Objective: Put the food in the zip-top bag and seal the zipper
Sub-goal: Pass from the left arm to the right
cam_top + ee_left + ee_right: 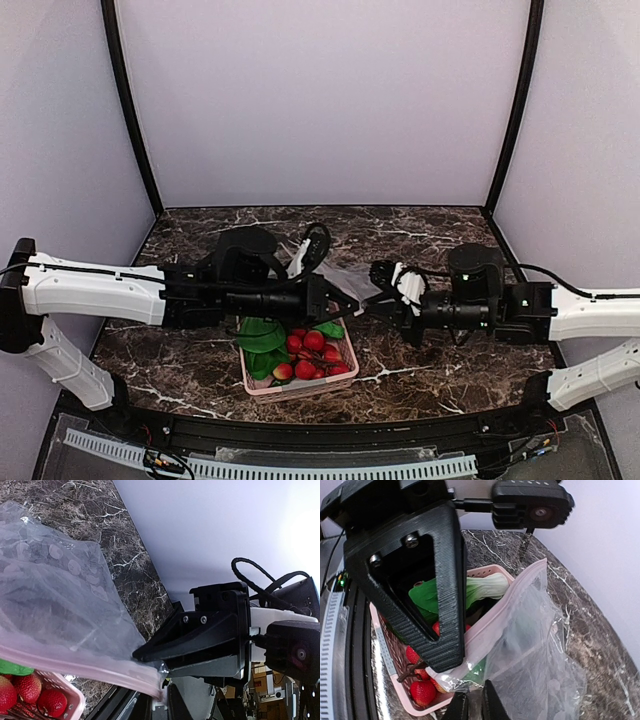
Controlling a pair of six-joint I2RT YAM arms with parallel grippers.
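Observation:
The clear zip-top bag (pixel 347 279) hangs by one corner from my two grippers above the marble table. My left gripper (pixel 338 300) is shut on one end of the pale pink zipper (pixel 75 662), pinching it at the bag's corner (pixel 162 677). My right gripper (pixel 462 680) is shut on the same corner of the bag (pixel 540 650), where the zipper (pixel 505 610) ends. The food lies below in a pink basket (pixel 300 392): a leafy bok choy (pixel 485 587) with a white stalk, and green leaves (pixel 262 335). The bag looks empty and floppy.
Red toy strawberries (pixel 310 345) share the pink basket (pixel 420 707), which stands near the table's front edge under the grippers. Grey walls close in the back and sides. A black rail runs along the near edge.

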